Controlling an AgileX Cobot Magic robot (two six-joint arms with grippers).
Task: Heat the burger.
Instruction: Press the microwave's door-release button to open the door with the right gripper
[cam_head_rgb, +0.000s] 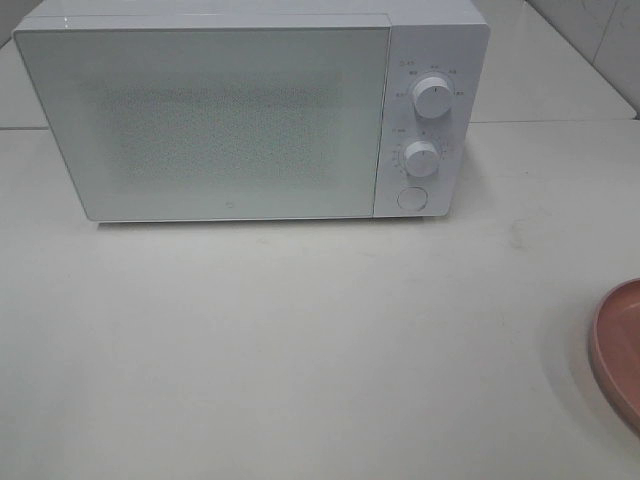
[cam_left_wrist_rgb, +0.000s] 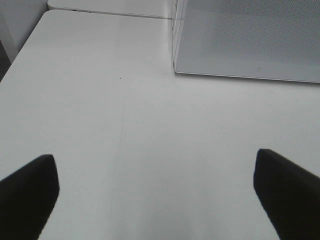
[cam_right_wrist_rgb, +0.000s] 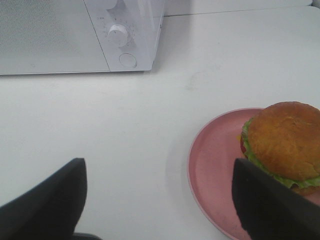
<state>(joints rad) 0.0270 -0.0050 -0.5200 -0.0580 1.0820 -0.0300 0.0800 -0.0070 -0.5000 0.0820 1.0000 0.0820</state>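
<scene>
Right pincer (cam_right_wrist_rgb: 159, 172) agape, burger (cam_right_wrist_rgb: 284, 142) just beside

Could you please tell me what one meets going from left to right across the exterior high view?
Microwave door → control panel with its two knobs → pink plate, cut off by the right edge.
</scene>
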